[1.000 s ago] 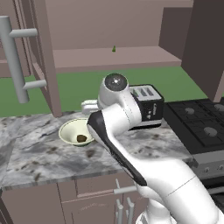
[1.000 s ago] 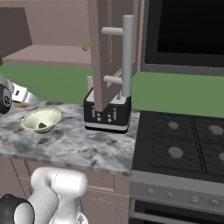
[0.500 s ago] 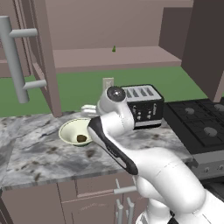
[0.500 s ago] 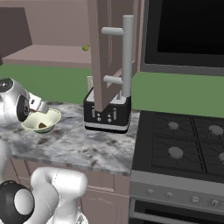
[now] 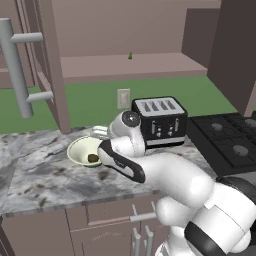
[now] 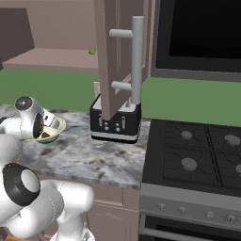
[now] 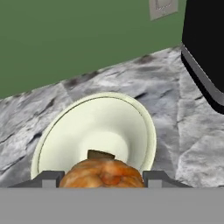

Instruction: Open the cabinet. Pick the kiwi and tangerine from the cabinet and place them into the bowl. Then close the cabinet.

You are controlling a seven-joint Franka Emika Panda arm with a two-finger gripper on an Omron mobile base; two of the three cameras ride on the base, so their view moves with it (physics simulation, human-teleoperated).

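Note:
In the hand view my gripper is shut on the bright orange tangerine, held just above the cream-green bowl. Behind the tangerine a sliver of the dark brown kiwi lies on the bowl's bottom. The left base view shows the bowl on the marble counter with the kiwi in it, and my wrist bent low beside it. The cabinet stands open, its door and long silver handle swung out over the counter.
A black toaster stands right of the bowl, close to my arm. A tiny green object sits on the cabinet shelf. The stove lies further right. A wall outlet is behind the bowl.
My arm has dropped lower, bringing the hand down close over the bowl. The bowl, kiwi and cabinet doors have not moved.

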